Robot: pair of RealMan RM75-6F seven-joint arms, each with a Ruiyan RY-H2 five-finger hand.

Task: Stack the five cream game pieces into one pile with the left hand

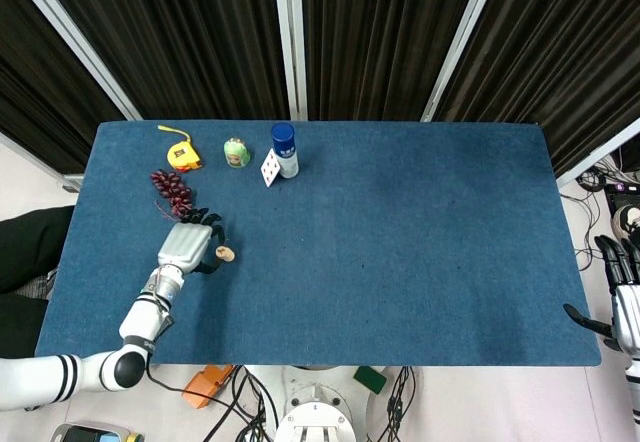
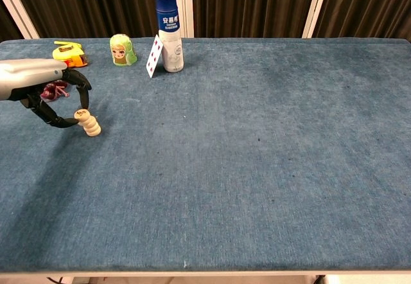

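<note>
Near the left edge of the blue cloth-covered bench (image 2: 257, 168), we find the leaning pile of small cream disc-shaped game pieces (image 2: 90, 124), well clear of the dark red grape bunch (image 1: 171, 190) behind it. The left hand (image 2: 48, 94) curves its dark fingers (image 2: 54, 121) around the pile's top piece; we cannot tell whether they pinch it or only touch it. The right hand (image 1: 620, 307) hangs off the bench's near right corner, fingers apart, holding nothing. We judge the pieces light, rigid and smooth, so the column tips easily. We recommend taking each disc by its rim, between opposed fingertips, and releasing straight upward without side pressure.
</note>
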